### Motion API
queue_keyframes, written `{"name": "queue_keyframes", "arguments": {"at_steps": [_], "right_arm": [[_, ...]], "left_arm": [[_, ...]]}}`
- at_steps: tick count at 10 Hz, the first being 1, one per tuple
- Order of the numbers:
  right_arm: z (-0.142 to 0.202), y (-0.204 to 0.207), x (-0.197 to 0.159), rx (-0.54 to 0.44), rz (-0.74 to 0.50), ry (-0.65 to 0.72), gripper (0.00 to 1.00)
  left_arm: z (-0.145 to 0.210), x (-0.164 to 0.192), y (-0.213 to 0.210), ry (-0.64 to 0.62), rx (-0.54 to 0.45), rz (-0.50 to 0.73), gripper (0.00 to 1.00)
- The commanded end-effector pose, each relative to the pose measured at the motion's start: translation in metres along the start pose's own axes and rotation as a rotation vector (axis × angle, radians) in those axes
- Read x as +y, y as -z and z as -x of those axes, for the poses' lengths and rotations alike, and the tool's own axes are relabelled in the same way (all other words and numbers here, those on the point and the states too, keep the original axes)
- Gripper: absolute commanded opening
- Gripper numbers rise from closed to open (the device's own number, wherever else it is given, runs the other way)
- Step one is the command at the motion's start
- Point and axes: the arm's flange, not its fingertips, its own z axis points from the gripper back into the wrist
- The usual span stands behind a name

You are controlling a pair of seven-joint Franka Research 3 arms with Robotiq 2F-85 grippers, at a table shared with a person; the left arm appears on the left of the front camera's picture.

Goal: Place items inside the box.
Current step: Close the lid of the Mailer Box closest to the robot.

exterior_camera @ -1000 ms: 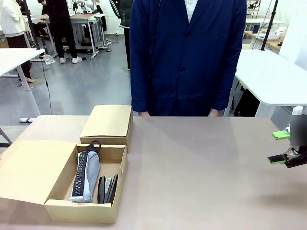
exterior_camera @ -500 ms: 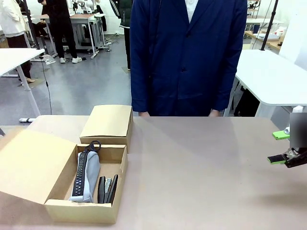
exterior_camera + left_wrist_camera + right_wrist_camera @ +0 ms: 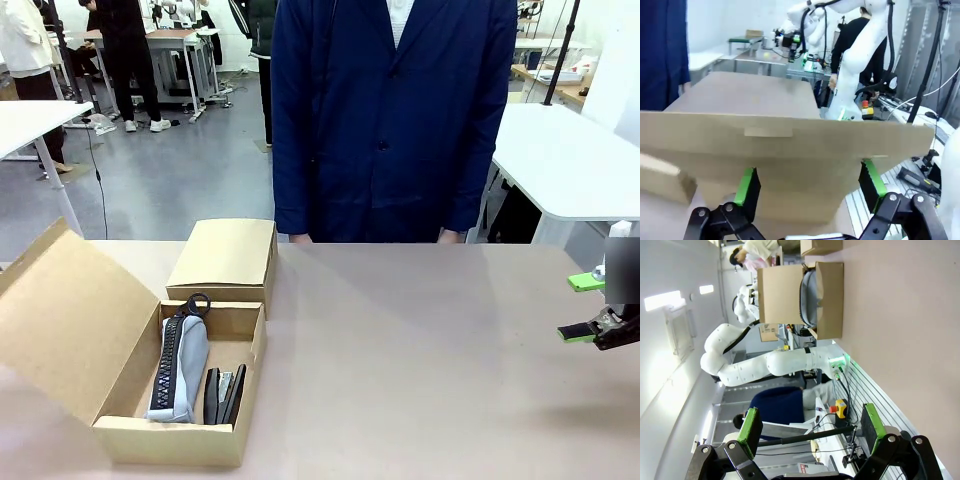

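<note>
The box [image 3: 215, 400] is plain brown cardboard, a shallow oblong with thin walls, and it sits at the counter's [image 3: 420, 350] near left corner. Its flat lid [image 3: 70, 320] is hinged on the left side and stands tilted up at a slant. Inside, along the left wall, lies a grey pencil case [image 3: 180, 365], soft cloth with a dark chunky zip and a ring pull at its far end. Just beside it on the right lies a black stapler [image 3: 225, 395], hard and narrow, lengthwise in the box. A second closed cardboard box [image 3: 225, 255] of the same stock touches the open one's far wall. The counter top is smooth, matte, pinkish brown.

The left claw [image 3: 807, 187] has its jaws spread wide, green pads on either side of the lid's underside in the left wrist view; whether a pad touches the card I cannot tell. The right claw [image 3: 590, 310] hangs at the counter's right edge, jaws wide apart and holding nothing. A person in a navy coat [image 3: 385, 120] stands at the far edge.
</note>
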Motion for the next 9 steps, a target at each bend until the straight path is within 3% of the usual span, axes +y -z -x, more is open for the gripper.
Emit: {"name": "queue_keyframes", "arguments": {"at_steps": [1,4,6,8,9], "right_arm": [[0.000,-0.001,0.006,-0.006,-0.015,0.017,1.00],[0.000,-0.001,0.006,-0.006,-0.015,0.017,1.00],[0.000,-0.001,0.006,-0.006,-0.015,0.017,1.00],[0.000,-0.001,0.006,-0.006,-0.015,0.017,1.00],[0.000,-0.001,0.006,-0.006,-0.015,0.017,1.00]], "left_arm": [[-0.002,0.005,0.056,0.010,0.000,-0.015,1.00],[0.007,-0.001,0.124,-0.072,-0.017,-0.107,1.00],[0.032,-0.011,0.164,-0.097,0.051,-0.101,1.00],[0.048,-0.018,0.178,-0.107,0.113,-0.111,1.00],[0.033,-0.014,0.168,-0.078,0.073,-0.147,1.00]]}}
